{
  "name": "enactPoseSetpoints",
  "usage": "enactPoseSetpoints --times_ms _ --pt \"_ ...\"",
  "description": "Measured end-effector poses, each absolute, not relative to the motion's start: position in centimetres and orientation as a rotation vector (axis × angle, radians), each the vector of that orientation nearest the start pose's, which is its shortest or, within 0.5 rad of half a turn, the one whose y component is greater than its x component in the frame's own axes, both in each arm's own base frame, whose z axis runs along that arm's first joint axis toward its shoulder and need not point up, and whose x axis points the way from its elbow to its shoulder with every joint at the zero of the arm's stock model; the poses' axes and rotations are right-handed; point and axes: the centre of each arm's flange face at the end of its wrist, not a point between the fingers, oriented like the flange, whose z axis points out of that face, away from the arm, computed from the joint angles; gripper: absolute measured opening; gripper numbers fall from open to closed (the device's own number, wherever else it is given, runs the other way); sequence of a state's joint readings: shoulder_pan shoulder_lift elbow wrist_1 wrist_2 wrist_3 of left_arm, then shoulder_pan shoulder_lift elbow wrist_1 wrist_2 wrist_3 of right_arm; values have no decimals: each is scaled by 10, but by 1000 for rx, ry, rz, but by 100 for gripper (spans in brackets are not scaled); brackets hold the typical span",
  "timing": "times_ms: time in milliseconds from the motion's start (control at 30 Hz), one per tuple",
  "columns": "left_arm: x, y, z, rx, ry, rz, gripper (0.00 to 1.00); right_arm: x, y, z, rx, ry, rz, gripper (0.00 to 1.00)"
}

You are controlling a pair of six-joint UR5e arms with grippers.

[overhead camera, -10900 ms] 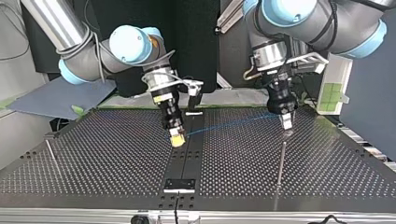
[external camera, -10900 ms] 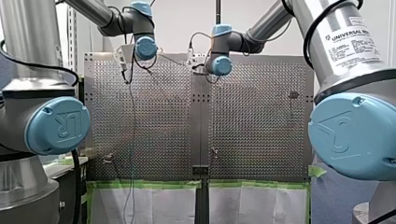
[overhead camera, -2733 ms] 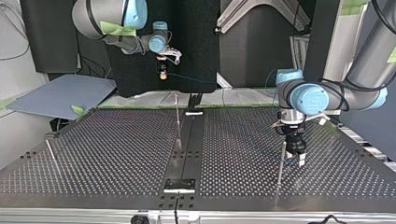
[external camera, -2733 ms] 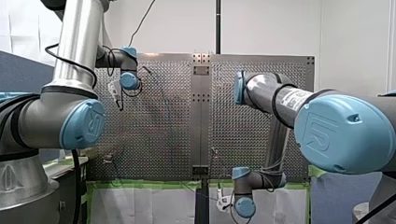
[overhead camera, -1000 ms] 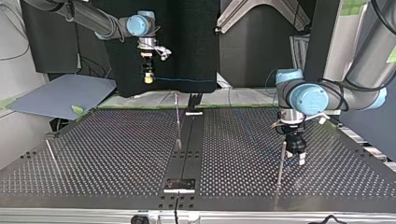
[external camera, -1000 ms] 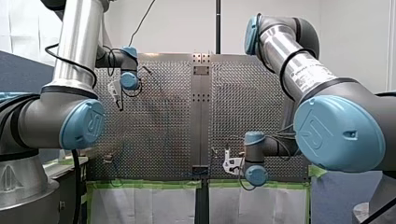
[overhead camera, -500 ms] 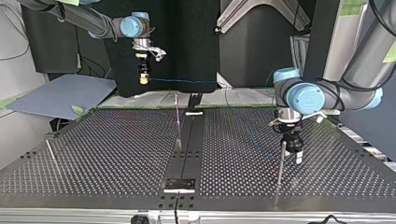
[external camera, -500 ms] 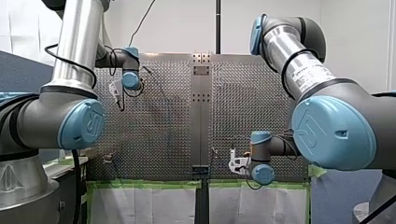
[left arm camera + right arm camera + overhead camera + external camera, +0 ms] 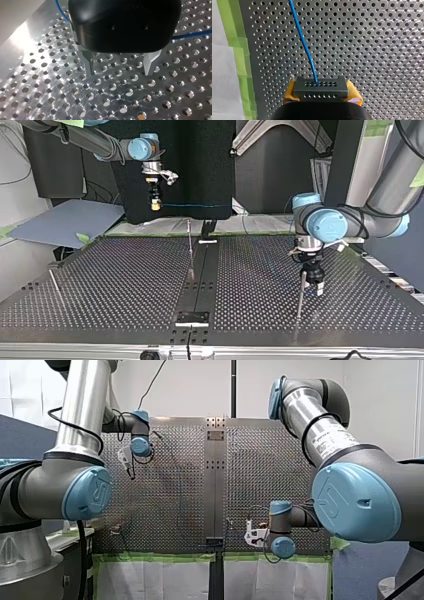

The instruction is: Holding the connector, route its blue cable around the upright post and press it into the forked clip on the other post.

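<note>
My right gripper (image 9: 321,94) is closed on the connector (image 9: 320,86). Its yellow pads squeeze the two ends, so the cable (image 9: 303,42) leaves the free face straight ahead, unpinched. In the top view it hangs high above the table (image 9: 100,285), at the far left. I judge that this keeps the cable clear of the middle post (image 9: 190,251), ready for the wrap. My left gripper (image 9: 120,66) is wide open and holds nothing. Its metal fingers (image 9: 88,62) point down close over the table, and the cable runs past behind its body. In the top view it sits just beside the right post (image 9: 301,295), probably to guide the cable there. I cannot tell which post bears the fork.
</note>
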State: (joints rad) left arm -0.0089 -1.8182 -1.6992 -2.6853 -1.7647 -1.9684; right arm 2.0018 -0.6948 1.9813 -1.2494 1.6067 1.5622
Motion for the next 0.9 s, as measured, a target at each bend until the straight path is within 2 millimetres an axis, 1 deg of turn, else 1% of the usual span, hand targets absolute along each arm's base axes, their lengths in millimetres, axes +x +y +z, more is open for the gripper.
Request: enactPoseSetpoints --times_ms 233,433,733,900 --pt "575 -111 337 -483 1422 -225 100 340 -429 -45 1530 -1008 1464 0" --pt "574 -103 330 -506 1416 -272 100 341 -428 -46 1532 -1007 1465 0" --pt "575 -96 325 -532 1423 -355 100 342 -428 -46 1534 -1006 1465 0" --pt "571 -86 312 -571 1447 -383 100 342 -427 -46 1536 -1006 1464 0"
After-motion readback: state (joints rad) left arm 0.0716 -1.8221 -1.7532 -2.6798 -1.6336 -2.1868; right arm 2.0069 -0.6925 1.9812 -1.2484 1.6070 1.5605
